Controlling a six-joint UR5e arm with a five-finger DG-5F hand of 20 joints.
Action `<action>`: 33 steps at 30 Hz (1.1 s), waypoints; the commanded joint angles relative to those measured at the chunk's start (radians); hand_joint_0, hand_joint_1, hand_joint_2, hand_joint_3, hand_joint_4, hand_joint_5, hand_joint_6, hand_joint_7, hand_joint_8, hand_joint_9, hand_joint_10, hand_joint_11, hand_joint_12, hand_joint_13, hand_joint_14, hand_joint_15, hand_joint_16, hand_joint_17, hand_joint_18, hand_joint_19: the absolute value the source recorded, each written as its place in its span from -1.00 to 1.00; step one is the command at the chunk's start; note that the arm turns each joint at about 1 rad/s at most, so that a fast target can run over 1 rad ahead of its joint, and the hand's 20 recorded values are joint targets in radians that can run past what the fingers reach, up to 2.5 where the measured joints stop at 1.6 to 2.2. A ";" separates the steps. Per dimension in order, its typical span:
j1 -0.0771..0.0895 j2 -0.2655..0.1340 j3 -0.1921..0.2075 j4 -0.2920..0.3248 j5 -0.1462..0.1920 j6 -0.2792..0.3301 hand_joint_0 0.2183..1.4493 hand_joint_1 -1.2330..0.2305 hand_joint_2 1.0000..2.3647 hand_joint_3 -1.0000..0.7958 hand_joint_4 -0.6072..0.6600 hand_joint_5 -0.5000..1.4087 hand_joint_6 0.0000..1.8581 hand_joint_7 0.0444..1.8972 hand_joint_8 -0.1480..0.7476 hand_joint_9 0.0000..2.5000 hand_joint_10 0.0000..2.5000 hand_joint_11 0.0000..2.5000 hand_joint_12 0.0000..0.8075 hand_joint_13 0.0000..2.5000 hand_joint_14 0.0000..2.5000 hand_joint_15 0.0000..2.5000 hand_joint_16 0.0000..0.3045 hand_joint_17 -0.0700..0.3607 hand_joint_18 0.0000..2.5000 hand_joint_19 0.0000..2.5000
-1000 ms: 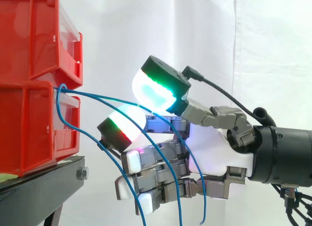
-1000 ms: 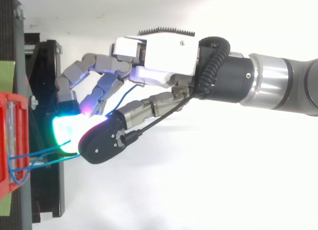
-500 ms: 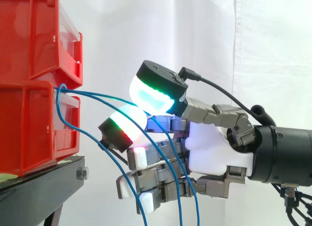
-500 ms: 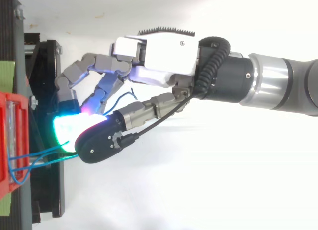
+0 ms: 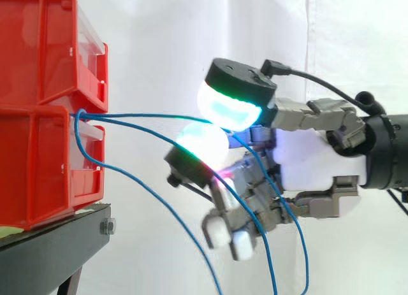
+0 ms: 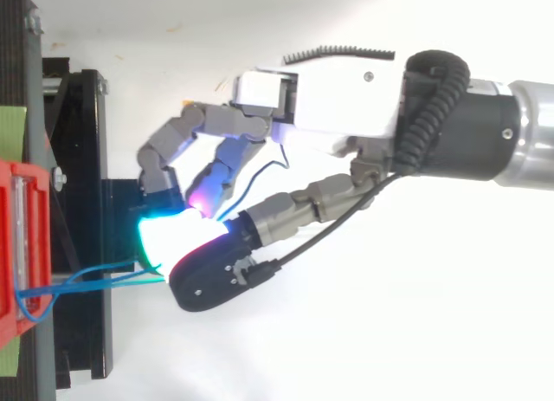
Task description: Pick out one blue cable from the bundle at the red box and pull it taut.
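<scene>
We see the blue cable [image 5: 146, 115] leave the front lip of the lower red box [image 5: 38, 161], at the black stand's [image 5: 57, 241] edge nearest the hand [image 5: 319, 158], and run almost level and nearly straight to the fingers [image 5: 231, 105]. Two glowing pads are clamped on it, one above, one below. The slack cables [image 5: 159, 199] droop beneath. The hand reaches in level, pointing at the box. We judge the pull should run along the cable's axis, away from the box.

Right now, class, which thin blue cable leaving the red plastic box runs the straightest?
The topmost thin blue cable, running almost level from the red plastic box to the hand, pinched between its glowing pads. The other blue cables sag and hang downward.
</scene>
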State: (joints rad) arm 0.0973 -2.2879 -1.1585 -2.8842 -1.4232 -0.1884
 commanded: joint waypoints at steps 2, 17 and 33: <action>0.004 0.013 0.000 -0.067 0.003 -0.011 -0.44 -0.25 -0.95 0.06 -0.33 -0.59 -0.02 0.17 -0.28 -0.16 -0.98 -0.54 -0.32 -0.34 -0.98 -0.60 -0.75 -0.28 -0.41 -0.45; 0.021 0.053 -0.052 -0.083 0.032 -0.008 -0.42 -0.37 -0.94 0.14 -0.37 -0.58 -0.01 0.20 -0.26 -0.15 -0.98 -0.54 -0.34 -0.33 -0.98 -0.61 -0.76 -0.29 -0.39 -0.47; 0.064 0.130 -0.175 -0.040 0.152 0.162 -0.15 -0.45 -0.95 -0.03 -0.37 -0.64 0.04 0.28 -0.27 -0.18 -0.99 -0.54 -0.38 -0.35 -0.99 -0.61 -0.77 -0.32 -0.42 -0.48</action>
State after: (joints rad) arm 0.1592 -2.1590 -1.3311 -2.9246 -1.2719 -0.0746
